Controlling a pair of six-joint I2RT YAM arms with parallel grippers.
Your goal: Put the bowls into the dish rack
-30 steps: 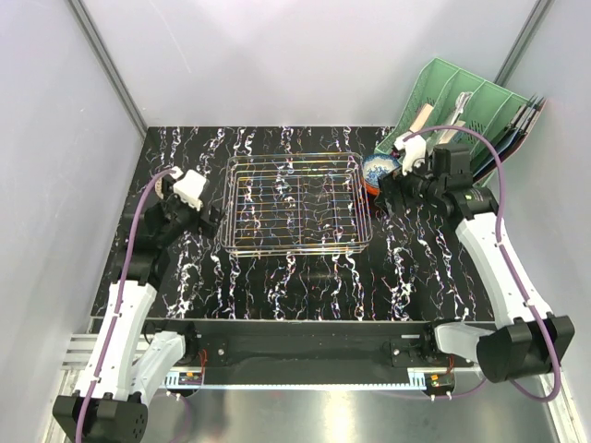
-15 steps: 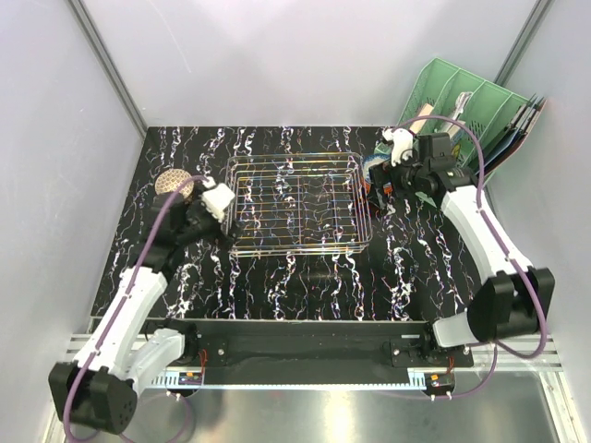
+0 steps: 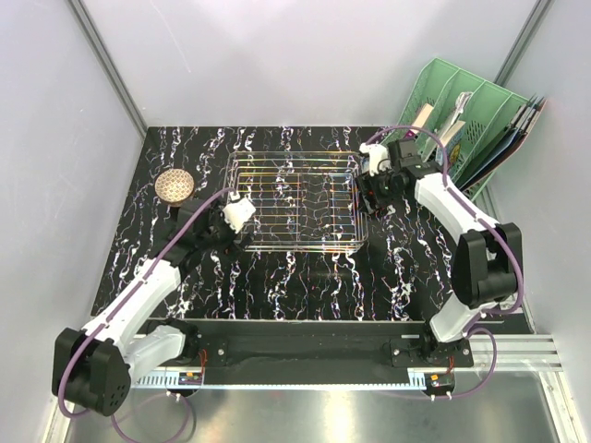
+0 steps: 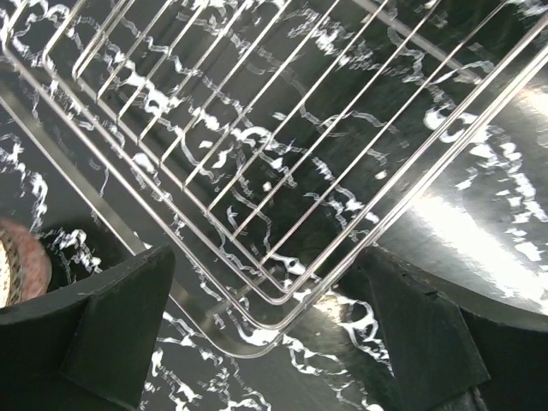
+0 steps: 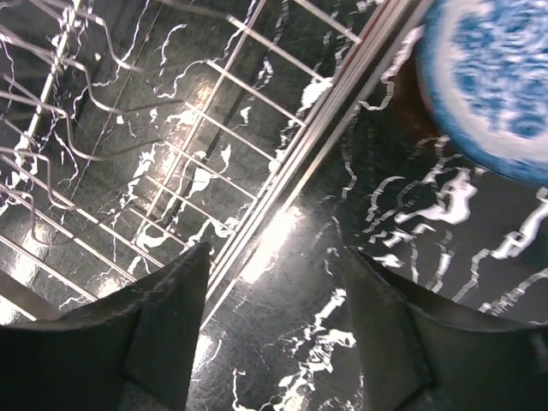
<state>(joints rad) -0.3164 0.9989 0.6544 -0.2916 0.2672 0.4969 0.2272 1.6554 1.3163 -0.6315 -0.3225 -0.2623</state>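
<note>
The silver wire dish rack (image 3: 295, 203) stands mid-table with no bowls in it. A pink-red patterned bowl (image 3: 174, 185) sits left of it and shows at the left edge of the left wrist view (image 4: 10, 267). My left gripper (image 3: 235, 221) is open and empty at the rack's near-left corner, and that corner (image 4: 257, 304) lies between its fingers. My right gripper (image 3: 371, 189) is open and empty at the rack's right rim (image 5: 282, 163). A blue-and-white bowl (image 5: 492, 86) sits just beyond it on the table. My right arm hides it in the top view. The other bowls are out of view.
A green slotted organiser (image 3: 462, 115) holding utensils and papers stands at the far right corner, behind my right arm. White walls close in the black marbled table (image 3: 295, 286) on three sides.
My left gripper has swung right, away from the pink bowl, to the rack's near-left corner. My right gripper has moved left to the rack's right rim and now covers the blue bowl from above.
</note>
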